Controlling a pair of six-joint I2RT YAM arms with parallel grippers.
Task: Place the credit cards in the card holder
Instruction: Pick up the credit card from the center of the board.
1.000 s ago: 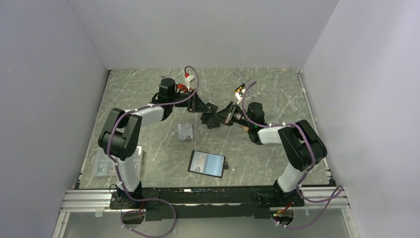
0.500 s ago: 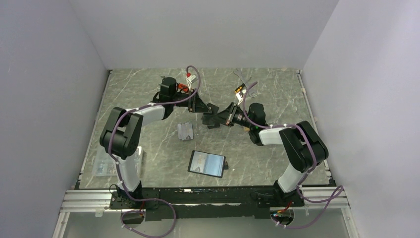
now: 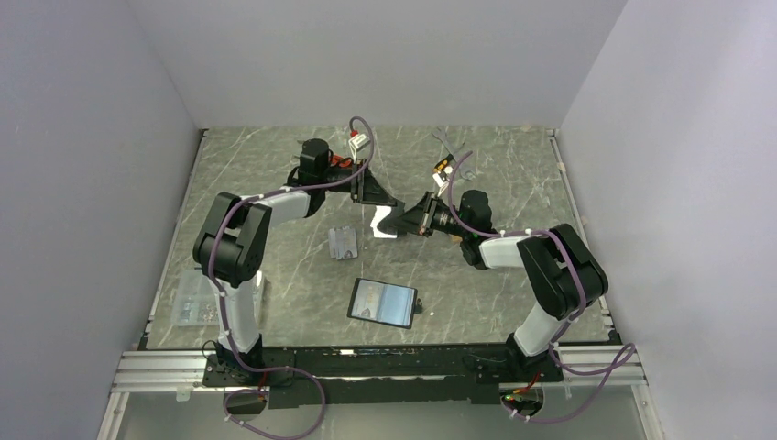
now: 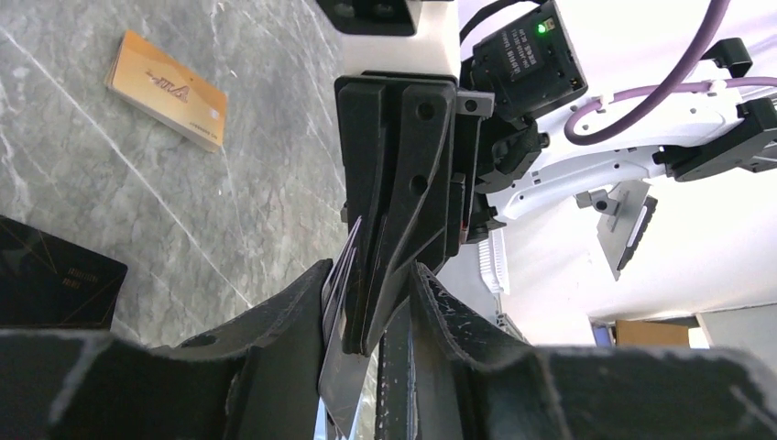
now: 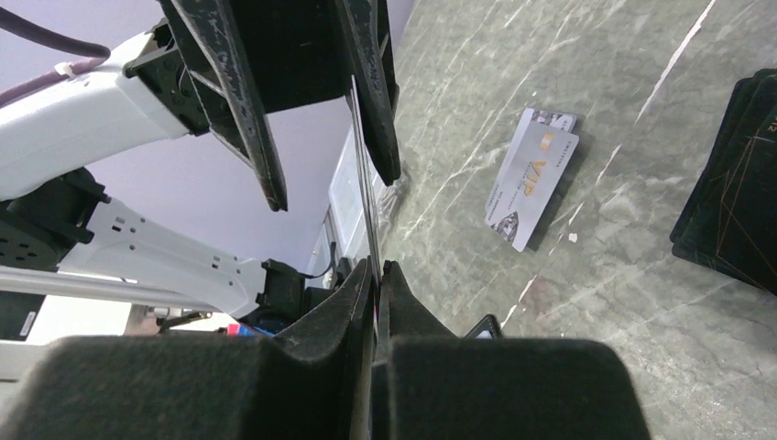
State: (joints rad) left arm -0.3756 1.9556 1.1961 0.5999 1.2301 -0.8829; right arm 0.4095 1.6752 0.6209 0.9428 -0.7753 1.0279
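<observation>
My right gripper (image 5: pixel 376 266) (image 3: pixel 410 223) is shut on a thin silver card (image 5: pixel 365 183) (image 4: pixel 344 376) (image 3: pixel 380 223), held on edge above the table. My left gripper (image 4: pixel 369 275) (image 3: pixel 377 203) is open, its jaws straddling that card and the right gripper's fingers (image 4: pixel 403 183); the card lies against one left pad. On the table are a silver VIP card (image 5: pixel 531 179) (image 3: pixel 342 243), a gold-orange card (image 4: pixel 165 87) and black cards (image 5: pixel 733 183) (image 4: pixel 55 284). The black card holder (image 3: pixel 383 302) lies nearer the front, apart from both grippers.
A clear plastic packet (image 3: pixel 188 307) lies at the front left by the left arm's base. A small metal tool (image 3: pixel 449 142) sits at the back. Raised rails run along the table's right edge (image 3: pixel 573 220) and front edge.
The left gripper's jaws have narrowed around the card that the right gripper holds. The left wrist has shifted slightly right, and the card's pale face now shows from above.
</observation>
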